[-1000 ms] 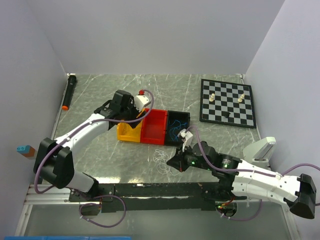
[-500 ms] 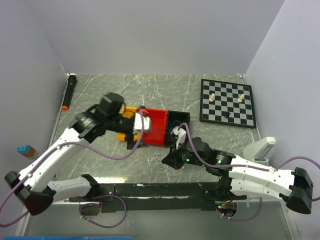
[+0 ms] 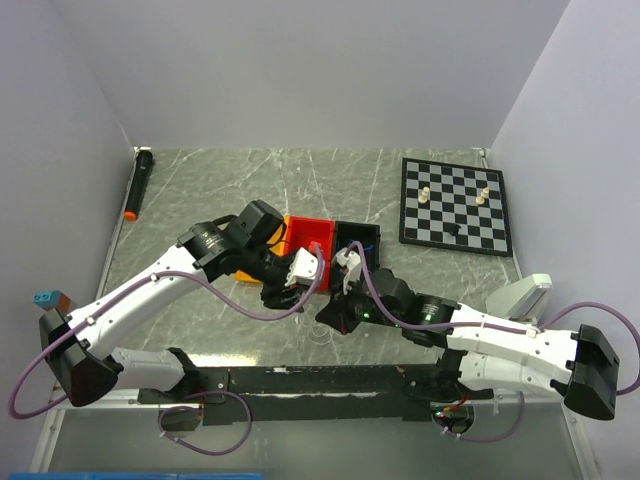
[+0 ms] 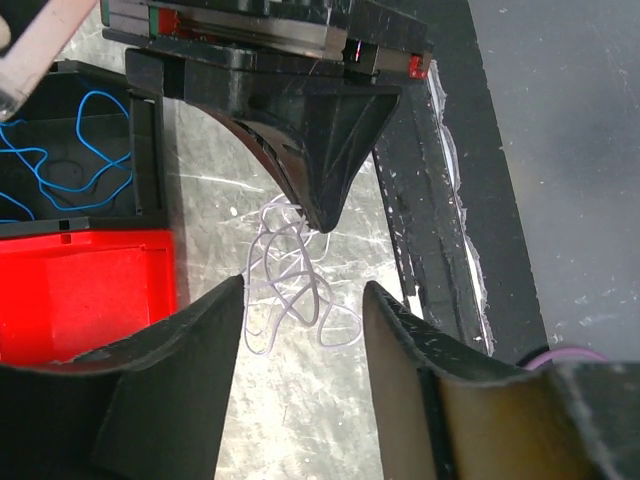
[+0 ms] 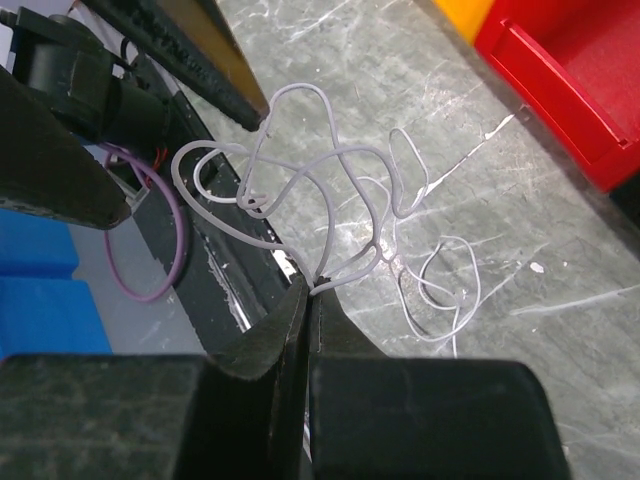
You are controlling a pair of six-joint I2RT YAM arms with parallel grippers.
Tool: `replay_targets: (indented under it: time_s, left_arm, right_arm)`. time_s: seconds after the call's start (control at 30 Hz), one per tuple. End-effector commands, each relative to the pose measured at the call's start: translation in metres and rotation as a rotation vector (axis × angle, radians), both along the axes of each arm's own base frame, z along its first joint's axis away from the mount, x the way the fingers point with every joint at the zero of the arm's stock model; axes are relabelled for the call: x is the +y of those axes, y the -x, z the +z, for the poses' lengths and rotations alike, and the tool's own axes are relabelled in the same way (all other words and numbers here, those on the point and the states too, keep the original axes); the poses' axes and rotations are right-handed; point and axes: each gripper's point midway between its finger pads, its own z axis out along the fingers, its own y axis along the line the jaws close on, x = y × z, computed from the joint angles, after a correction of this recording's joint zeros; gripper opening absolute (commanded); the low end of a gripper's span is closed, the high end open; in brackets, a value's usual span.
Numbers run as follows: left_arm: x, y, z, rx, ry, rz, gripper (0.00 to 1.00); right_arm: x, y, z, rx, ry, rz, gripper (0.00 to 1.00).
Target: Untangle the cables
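Right wrist view: we find the right gripper (image 5: 310,292) pinched shut on the white cable (image 5: 330,190), just beside the red bin (image 5: 570,90). Meanwhile the left gripper (image 4: 302,292) stands part open, empty, poised over its loops. We advise closing on one strand only, then drawing apart slowly.

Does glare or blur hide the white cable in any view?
Top external: evenly lit and sharp, but it barely shows there. Left wrist: the shiny table glares around the white cable, yet traceable. Right wrist: cable sharp; the right gripper's fingers blurred, dark.

Right gripper (image 4: 320,215) blocks path; red bin (image 4: 85,290) beside
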Motion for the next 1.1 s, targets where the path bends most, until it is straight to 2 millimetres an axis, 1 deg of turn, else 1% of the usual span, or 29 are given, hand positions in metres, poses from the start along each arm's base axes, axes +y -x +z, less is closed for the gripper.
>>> replay_targets:
  time_s: [0.0,0.07,0.13,0.17,0.27,0.37,0.43,0.47,0.5,0.53,0.57,0.63,0.7,0.8,0.87,0.93,1.07]
  left_arm:
    - [-0.007,0.003,0.002,0.003,0.020,-0.025,0.54]
    - [-0.006,0.001,-0.002,0.002,0.007,-0.016,0.49]
    - [-0.005,-0.001,-0.004,-0.009,0.002,-0.011,0.41]
    - [-0.006,-0.002,-0.005,-0.013,0.003,-0.007,0.33]
    - [-0.008,-0.006,-0.005,-0.019,0.000,0.011,0.18]
    - [-0.009,-0.015,-0.006,-0.047,-0.004,0.052,0.01]
    - [-0.009,-0.025,-0.004,-0.079,-0.006,0.094,0.01]
    - [-0.010,-0.028,-0.002,-0.093,-0.001,0.107,0.01]
    - [-0.011,-0.032,0.004,-0.109,0.015,0.121,0.01]
    - [-0.013,-0.034,0.010,-0.120,0.032,0.136,0.01]
    - [-0.014,-0.037,0.014,-0.124,0.038,0.152,0.01]
    - [-0.015,-0.038,0.021,-0.126,0.052,0.160,0.01]
    - [-0.014,-0.037,0.022,-0.123,0.056,0.162,0.01]
    - [-0.013,-0.036,0.023,-0.121,0.056,0.165,0.01]
    - [-0.011,-0.036,0.023,-0.120,0.057,0.165,0.01]
    - [-0.010,-0.036,0.022,-0.117,0.051,0.168,0.01]
    - [-0.011,-0.037,0.029,-0.111,0.066,0.179,0.01]
  right_arm:
    - [0.014,-0.009,0.036,-0.067,-0.094,-0.006,0.00]
    - [0.014,-0.010,0.038,-0.072,-0.100,-0.010,0.00]
    - [0.014,-0.011,0.040,-0.075,-0.104,-0.013,0.00]
    - [0.014,-0.012,0.041,-0.076,-0.105,-0.016,0.00]
    - [0.014,-0.013,0.041,-0.076,-0.105,-0.017,0.00]
    - [0.014,-0.012,0.042,-0.075,-0.110,-0.017,0.00]
    - [0.011,-0.011,0.040,-0.072,-0.103,-0.019,0.00]
    - [0.008,-0.011,0.038,-0.069,-0.098,-0.025,0.03]
    - [0.006,-0.011,0.034,-0.064,-0.090,-0.032,0.10]
    - [0.002,-0.010,0.029,-0.059,-0.081,-0.042,0.22]
    - [-0.002,-0.009,0.024,-0.053,-0.074,-0.048,0.30]
    - [-0.009,-0.007,0.012,-0.037,-0.059,-0.065,0.38]
    - [-0.017,-0.004,-0.004,-0.016,-0.033,-0.075,0.46]
    - [-0.022,-0.002,-0.015,0.001,-0.020,-0.088,0.49]
    - [-0.023,-0.002,-0.016,0.002,-0.026,-0.091,0.49]
    - [-0.023,-0.002,-0.019,0.004,-0.018,-0.092,0.48]
    - [-0.019,-0.006,-0.024,-0.001,-0.012,-0.096,0.45]
